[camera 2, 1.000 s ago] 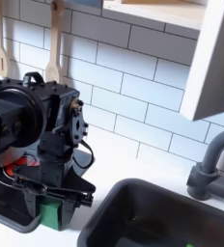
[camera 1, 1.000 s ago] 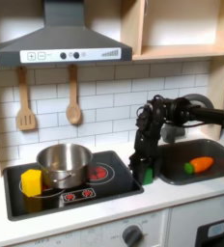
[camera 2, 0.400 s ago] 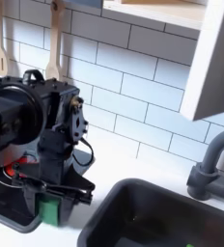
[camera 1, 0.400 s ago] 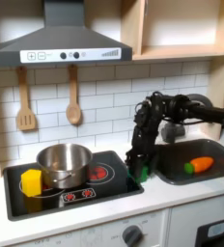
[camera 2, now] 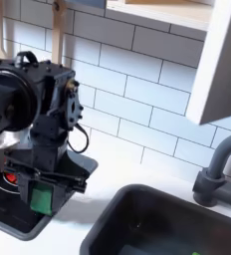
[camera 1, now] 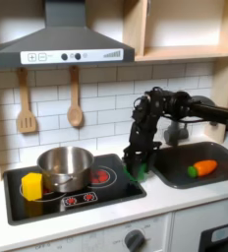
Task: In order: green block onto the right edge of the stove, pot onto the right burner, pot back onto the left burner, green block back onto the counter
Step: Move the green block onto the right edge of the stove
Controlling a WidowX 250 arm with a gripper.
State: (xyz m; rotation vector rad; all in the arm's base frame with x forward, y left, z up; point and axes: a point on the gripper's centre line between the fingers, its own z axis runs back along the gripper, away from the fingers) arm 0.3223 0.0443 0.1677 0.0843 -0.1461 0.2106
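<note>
One arm works the scene, and its gripper (camera 1: 137,167) is clamped on the green block (camera 1: 138,171), which shows between the fingers just above the stove (camera 1: 116,189) at its edge nearest the sink (camera 1: 199,179) in the first exterior view. In the second exterior view the green block (camera 2: 40,197) sits low in the gripper (camera 2: 42,191), hanging over the stove's (camera 2: 8,211) dark corner; whether it touches the surface I cannot tell.

The step in hand looks like the first one: setting the block on the stove's sink-side edge. To do it well, the block should come down flat on the black strip between the nearer red burner (camera 1: 101,176) and the stove's rim, fully on the stove and not straddling the white counter (camera 1: 175,200). Lowering until the block bears on the surface before parting the fingers would keep it from tumbling toward the sink. It also wants to stay off the burner ring, since the pot (camera 1: 65,165), now standing on the burner farther from the sink with a yellow block (camera 1: 31,184) just beside it, has to land on that ring next. A straight lift away afterwards should avoid nudging the block.
</note>
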